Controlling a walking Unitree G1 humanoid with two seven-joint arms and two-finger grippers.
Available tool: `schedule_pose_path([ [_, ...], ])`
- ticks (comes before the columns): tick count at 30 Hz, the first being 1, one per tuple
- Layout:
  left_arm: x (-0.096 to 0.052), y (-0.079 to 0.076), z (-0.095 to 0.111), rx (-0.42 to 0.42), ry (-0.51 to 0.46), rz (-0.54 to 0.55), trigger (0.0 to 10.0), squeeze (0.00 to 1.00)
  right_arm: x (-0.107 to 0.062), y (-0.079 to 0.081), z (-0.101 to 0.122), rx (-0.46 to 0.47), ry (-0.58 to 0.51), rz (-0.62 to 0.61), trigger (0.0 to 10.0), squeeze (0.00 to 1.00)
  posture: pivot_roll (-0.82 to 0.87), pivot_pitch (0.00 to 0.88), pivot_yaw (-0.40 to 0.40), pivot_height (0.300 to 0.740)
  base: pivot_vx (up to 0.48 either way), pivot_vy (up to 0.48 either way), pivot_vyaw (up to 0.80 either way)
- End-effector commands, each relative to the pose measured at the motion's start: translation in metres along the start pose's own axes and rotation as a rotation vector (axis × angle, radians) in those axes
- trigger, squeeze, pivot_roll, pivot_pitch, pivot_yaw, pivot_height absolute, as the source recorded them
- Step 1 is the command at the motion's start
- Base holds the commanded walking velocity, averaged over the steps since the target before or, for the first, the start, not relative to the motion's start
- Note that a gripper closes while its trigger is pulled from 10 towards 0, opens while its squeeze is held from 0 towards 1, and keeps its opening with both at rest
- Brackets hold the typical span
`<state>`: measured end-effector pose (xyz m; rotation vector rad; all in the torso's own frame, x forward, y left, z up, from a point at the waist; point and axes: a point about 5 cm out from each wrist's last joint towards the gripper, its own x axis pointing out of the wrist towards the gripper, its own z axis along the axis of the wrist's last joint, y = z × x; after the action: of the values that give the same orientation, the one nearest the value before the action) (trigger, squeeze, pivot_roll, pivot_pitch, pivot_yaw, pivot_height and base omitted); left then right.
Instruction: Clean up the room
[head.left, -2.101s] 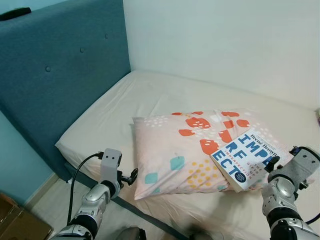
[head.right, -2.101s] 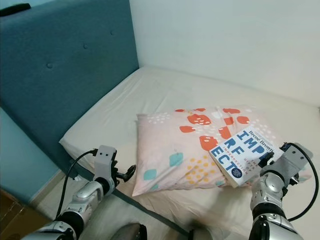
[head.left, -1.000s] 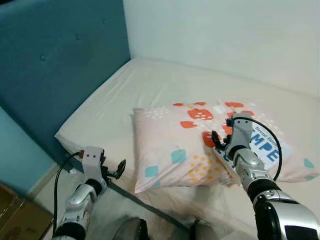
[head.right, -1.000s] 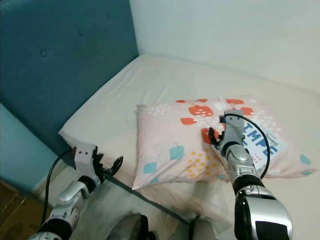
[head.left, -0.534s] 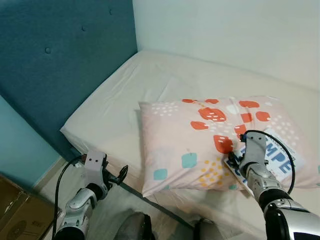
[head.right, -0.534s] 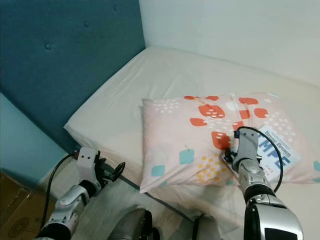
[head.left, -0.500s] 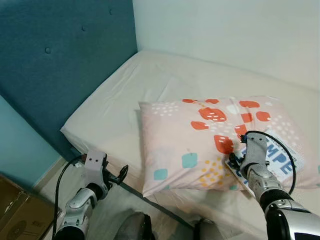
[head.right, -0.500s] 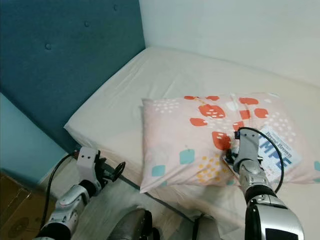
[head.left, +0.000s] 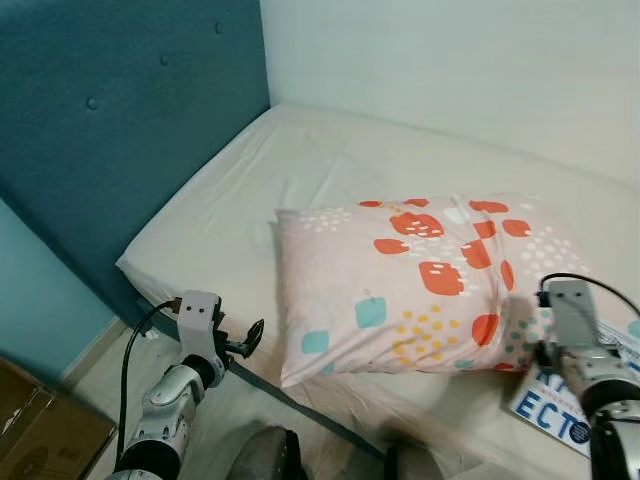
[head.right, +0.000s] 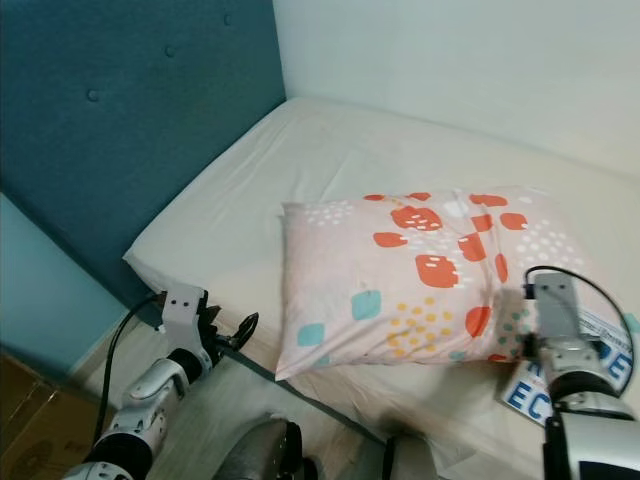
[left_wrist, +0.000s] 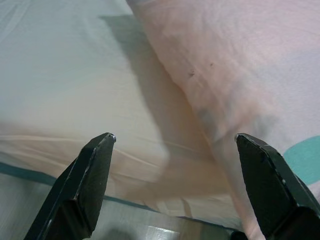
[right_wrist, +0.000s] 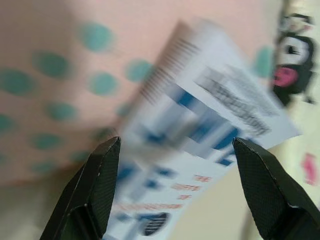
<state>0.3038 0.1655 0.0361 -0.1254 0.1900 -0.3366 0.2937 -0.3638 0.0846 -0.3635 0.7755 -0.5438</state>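
Lying on the cream mattress (head.left: 330, 165), the patterned pillow (head.left: 420, 280) is taken as the reference for all positions. The pillow is pale pink with red, teal, orange and white marks. The book (head.left: 560, 405) is located at the pillow's near right corner, partly under the right arm, with large blue letters visible on its white cover. In the right wrist view the book (right_wrist: 200, 145) is seen blurred against the pillow's teal-dotted fabric, lying between the two black fingers (right_wrist: 92, 190). The right gripper (right_wrist: 175, 190) is held spread wide above the book; no contact with the cover can be confirmed. The left gripper (head.left: 248, 340) is positioned off the pillow's near left corner, beyond the mattress edge. In the left wrist view its fingers (left_wrist: 85, 180) are seen set well apart, with nothing between them, directed at the mattress edge beside the pillow. A blue padded headboard (head.left: 110, 130) stands left of the pillow.
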Motion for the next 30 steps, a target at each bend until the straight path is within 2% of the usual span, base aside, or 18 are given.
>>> schedule_pose_path([
  [1,-0.002,0.0,-0.007,-0.022,0.027,0.008,10.0,0.0,0.001,-0.002,-0.012,-0.056,0.053,-0.011,10.0,0.0,0.16,0.172,0.008,0.645,0.0,0.0,0.0],
  [3,-0.001,0.0,-0.007,-0.026,0.028,0.011,10.0,0.0,0.001,-0.007,-0.015,-0.107,0.074,-0.037,10.0,0.0,0.15,0.169,0.006,0.645,0.0,0.0,0.0],
  [10,0.001,-0.003,-0.006,-0.035,0.023,0.013,10.0,0.0,0.0,-0.018,-0.012,-0.198,0.078,-0.111,10.0,0.0,0.15,0.163,-0.001,0.645,0.0,0.0,0.0],
  [16,0.002,-0.004,-0.006,-0.037,0.02,0.012,10.0,0.0,0.0,-0.019,-0.012,-0.209,0.084,-0.118,10.0,0.0,0.15,0.163,-0.001,0.645,0.0,0.0,0.0],
  [17,0.004,-0.004,-0.003,-0.05,0.006,0.016,10.0,0.0,-0.001,-0.015,0.007,-0.138,-0.04,-0.106,10.0,0.0,0.14,0.149,-0.007,0.645,0.0,0.0,0.0],
  [19,0.004,-0.004,-0.003,-0.05,0.006,0.016,10.0,0.0,-0.001,-0.015,0.007,-0.138,-0.04,-0.106,10.0,0.0,0.14,0.149,-0.007,0.645,0.0,0.0,0.0],
  [20,0.008,-0.003,0.004,-0.078,-0.025,0.022,10.0,0.0,-0.005,-0.002,0.033,0.027,-0.209,-0.019,10.0,0.0,0.14,0.143,-0.008,0.645,0.0,0.0,0.0],
  [21,0.013,-0.001,0.016,-0.127,-0.075,0.03,10.0,0.0,-0.014,0.013,0.061,0.235,-0.382,0.088,10.0,0.0,0.13,0.13,-0.014,0.645,0.0,0.0,0.0],
  [22,0.013,-0.001,0.016,-0.127,-0.075,0.03,10.0,0.0,-0.014,0.013,0.061,0.235,-0.382,0.088,10.0,0.0,0.13,0.13,-0.014,0.645,0.0,0.0,0.0],
  [23,0.02,0.003,0.033,-0.188,-0.145,0.043,10.0,0.0,-0.024,0.032,0.078,0.386,-0.497,0.205,10.0,0.0,0.12,0.119,-0.019,0.645,0.0,0.0,0.0],
  [24,0.025,0.007,0.051,-0.234,-0.212,0.052,10.0,0.0,-0.032,0.053,0.085,0.478,-0.553,0.313,10.0,0.0,0.12,0.112,-0.022,0.645,0.0,0.0,0.0],
  [25,0.028,0.01,0.062,-0.261,-0.253,0.057,10.0,0.0,-0.036,0.066,0.088,0.515,-0.572,0.374,10.0,0.0,0.12,0.11,-0.024,0.645,0.0,0.0,0.0],
  [26,0.028,0.01,0.062,-0.261,-0.253,0.057,10.0,0.0,-0.036,0.066,0.088,0.515,-0.572,0.374,10.0,0.0,0.12,0.11,-0.024,0.645,0.0,0.0,0.0],
  [28,0.034,0.014,0.079,-0.264,-0.294,0.052,10.0,0.0,-0.046,0.107,0.08,0.505,-0.54,0.501,10.0,0.0,0.11,0.092,-0.027,0.645,0.0,0.0,0.0],
  [29,0.034,0.014,0.079,-0.264,-0.294,0.052,10.0,0.0,-0.046,0.107,0.08,0.505,-0.54,0.501,10.0,0.0,0.11,0.092,-0.027,0.645,0.0,0.0,0.0],
  [30,0.035,0.014,0.083,-0.259,-0.297,0.049,10.0,0.0,-0.049,0.118,0.077,0.497,-0.525,0.535,10.0,0.0,0.11,0.091,-0.026,0.645,0.0,0.0,0.0],
])
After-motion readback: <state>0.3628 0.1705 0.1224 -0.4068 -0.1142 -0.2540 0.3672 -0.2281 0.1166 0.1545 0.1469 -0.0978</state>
